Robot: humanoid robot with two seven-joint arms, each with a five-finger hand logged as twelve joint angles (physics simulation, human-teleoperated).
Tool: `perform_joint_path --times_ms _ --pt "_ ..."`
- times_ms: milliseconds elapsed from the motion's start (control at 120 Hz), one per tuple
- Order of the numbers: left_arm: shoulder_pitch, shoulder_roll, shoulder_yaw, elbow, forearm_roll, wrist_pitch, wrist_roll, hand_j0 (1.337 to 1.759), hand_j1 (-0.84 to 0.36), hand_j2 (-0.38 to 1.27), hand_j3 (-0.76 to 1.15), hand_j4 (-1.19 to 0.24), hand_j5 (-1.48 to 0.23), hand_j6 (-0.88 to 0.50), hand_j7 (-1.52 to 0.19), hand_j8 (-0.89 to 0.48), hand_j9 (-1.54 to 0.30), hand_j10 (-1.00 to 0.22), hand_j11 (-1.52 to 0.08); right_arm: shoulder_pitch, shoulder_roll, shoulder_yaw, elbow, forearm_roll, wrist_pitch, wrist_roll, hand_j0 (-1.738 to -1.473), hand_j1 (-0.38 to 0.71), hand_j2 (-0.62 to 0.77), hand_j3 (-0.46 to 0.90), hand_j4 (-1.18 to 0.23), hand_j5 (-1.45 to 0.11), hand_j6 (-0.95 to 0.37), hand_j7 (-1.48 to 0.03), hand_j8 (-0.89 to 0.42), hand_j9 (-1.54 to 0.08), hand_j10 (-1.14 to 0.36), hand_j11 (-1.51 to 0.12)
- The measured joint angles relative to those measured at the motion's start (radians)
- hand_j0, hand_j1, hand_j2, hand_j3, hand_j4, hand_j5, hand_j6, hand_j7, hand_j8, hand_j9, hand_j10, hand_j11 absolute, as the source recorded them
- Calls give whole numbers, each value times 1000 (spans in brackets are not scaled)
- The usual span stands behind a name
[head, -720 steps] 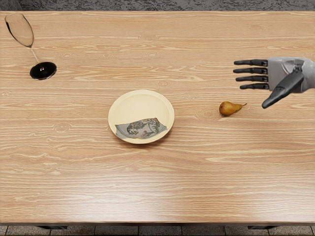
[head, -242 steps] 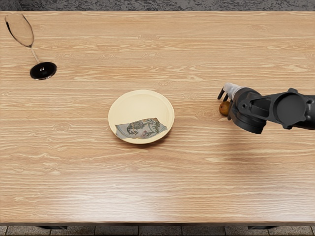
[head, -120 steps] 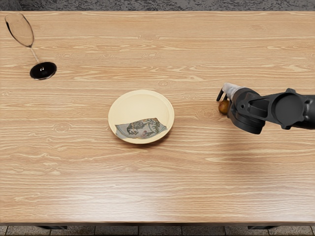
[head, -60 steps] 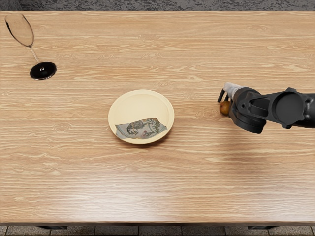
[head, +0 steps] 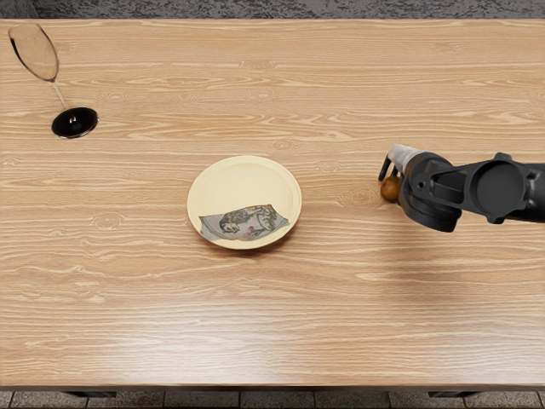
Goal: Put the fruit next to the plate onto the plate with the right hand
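Right hand (head: 397,165) is down over the pear (head: 389,190), right of centre. Gripping or not? Cannot tell, the wrist hides it. It wants a firm hold, a clean lift, then left to the plate (head: 245,164).

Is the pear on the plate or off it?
Off. The pear shows to the right of the plate, clearly apart from it, partly hidden by the right hand.

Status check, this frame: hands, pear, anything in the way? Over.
Right hand over pear, grip hidden; left hand out of view. Pear right of plate, not on it. Printed scrap lies in plate's near half.
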Motion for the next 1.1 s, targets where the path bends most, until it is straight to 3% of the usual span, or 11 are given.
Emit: perform_joint_path --times_ms 500,767,1100 --pt "-1 0 0 0 0 0 0 1658 349 0 0 -1 0 -1 0 -1 0 0 0 2 11 -2 -1 4 0 -2 -1652 250 47 0 -629 -784 -542 -800 -512 -802 -445 -827" --pt "0 0 0 0 0 0 0 1658 349 0 0 -1 0 -1 0 -1 0 0 0 4 9 -2 2 7 9 0 -1652 283 169 -1 -700 -871 -533 -892 -492 -877 -472 -915" --pt "0 0 0 0 0 0 0 1658 349 0 0 -1 0 -1 0 -1 0 0 0 25 -19 7 40 9 16 0 -1653 301 203 1 -685 -960 -507 -939 -465 -961 -543 -971"
